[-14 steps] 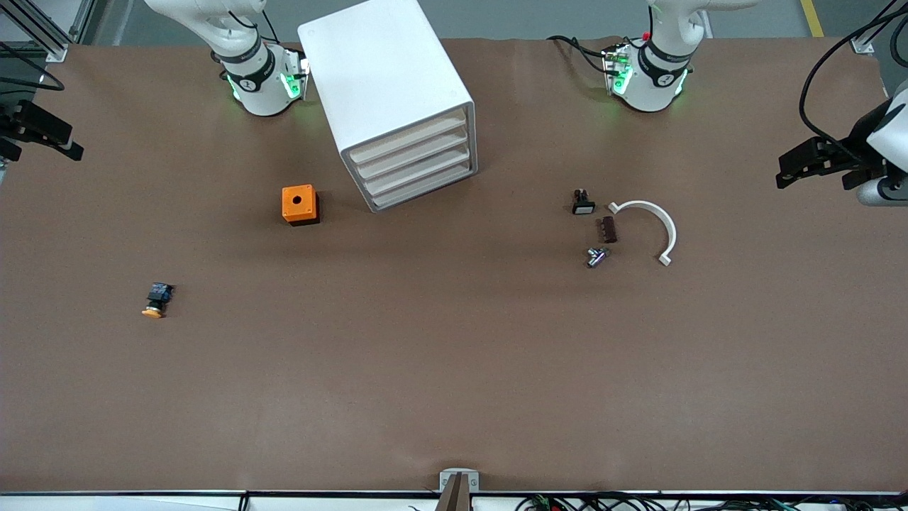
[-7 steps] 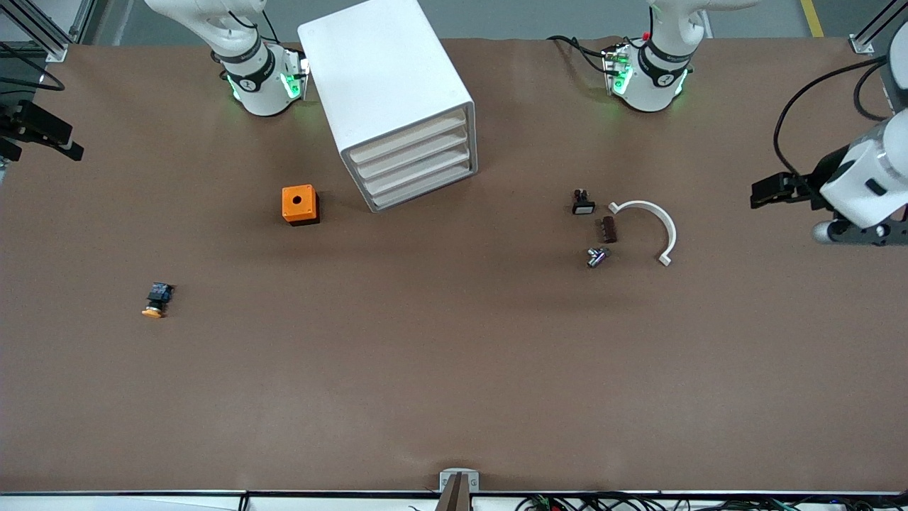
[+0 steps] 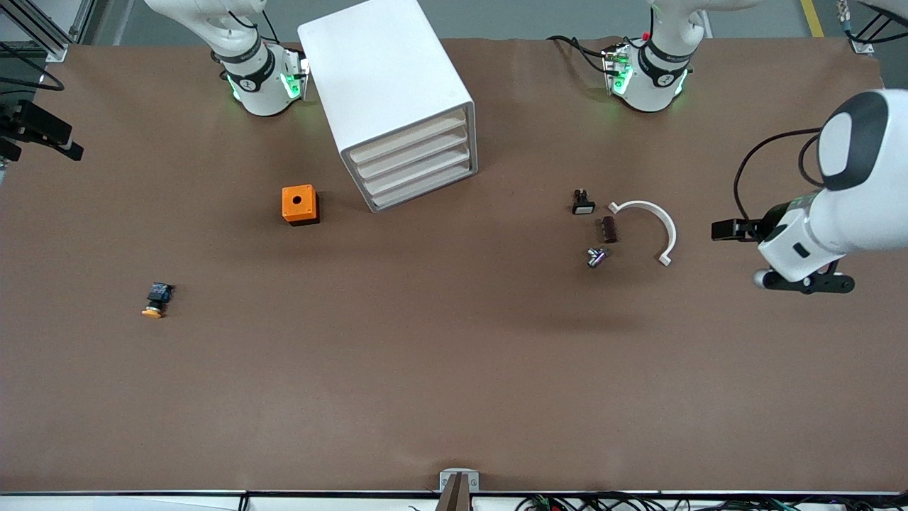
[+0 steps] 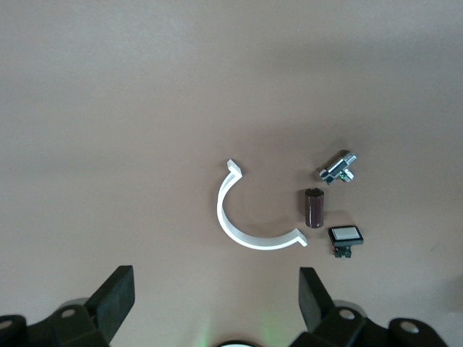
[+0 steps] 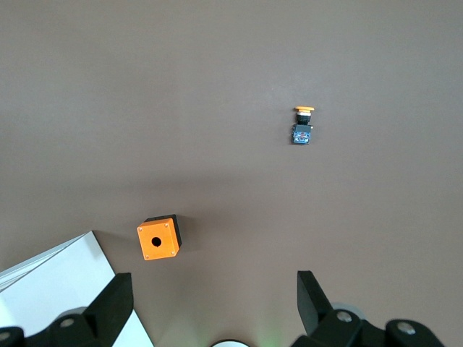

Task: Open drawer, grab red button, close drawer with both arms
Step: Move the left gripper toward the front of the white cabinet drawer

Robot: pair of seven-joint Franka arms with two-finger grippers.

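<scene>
The brown bench (image 3: 454,369) has lots of bare room in the half nearest the front camera. The white cabinet (image 3: 386,92) stands close to the robots' bases, turned a bit at an angle. All four of its drawers (image 3: 415,163) are pushed in. No red button can be seen anywhere.

The left arm (image 3: 844,206) has swung in from the bench edge since a second ago. The left claw (image 3: 731,231) is now over bare bench near the white curved clip (image 3: 649,226). Its fingers (image 4: 116,296) are wide open and hold nothing. The right claw (image 3: 42,135) waits at the edge of the bench at the right arm's end, open and empty too.

The orange cube (image 3: 299,204) sits just beside the cabinet, toward the right arm's end. The yellow-capped button (image 3: 156,299) lies well apart from it, nearer the front camera. Beside the clip lie a small white-topped switch (image 3: 582,203), a brown cylinder (image 3: 608,229) and a silver fitting (image 3: 596,256). None of these have moved.
</scene>
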